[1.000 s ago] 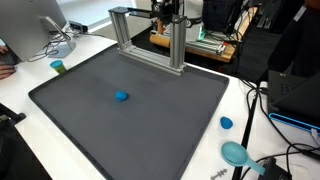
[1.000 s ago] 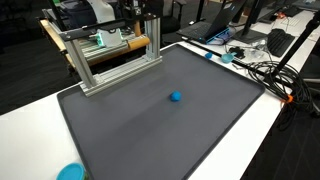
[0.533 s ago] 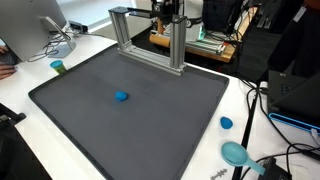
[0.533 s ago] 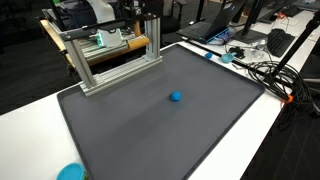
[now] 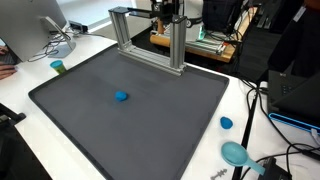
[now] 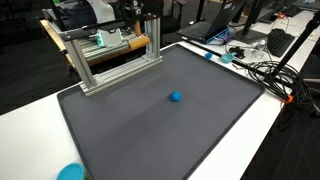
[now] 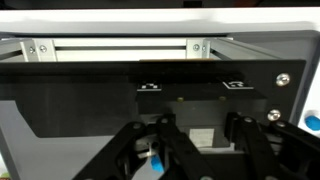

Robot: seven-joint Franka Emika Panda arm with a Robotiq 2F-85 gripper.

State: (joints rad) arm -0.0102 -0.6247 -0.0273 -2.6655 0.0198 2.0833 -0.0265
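Observation:
My gripper (image 7: 200, 126) hangs at the back of the table, just behind the aluminium frame (image 5: 150, 40). In both exterior views only its dark body shows, above the frame's post (image 6: 150, 14). The wrist view faces a black panel (image 7: 80, 95) and the frame's rail (image 7: 120, 47). The two dark fingers (image 7: 165, 135) rise from the bottom edge, drawn in, and they seem to hold something in the shadowed gap between them. A small blue object (image 5: 121, 96) lies alone on the dark grey mat (image 5: 160, 125), well in front of the gripper (image 5: 168, 14).
On the white table around the mat (image 6: 150, 135) stand a teal cup (image 5: 58, 67), a blue lump (image 5: 226, 123) and a teal scoop (image 5: 236, 153). Cables (image 6: 268, 72) run along one side. A monitor (image 5: 40, 25) stands to one side of the frame, and other equipment behind it.

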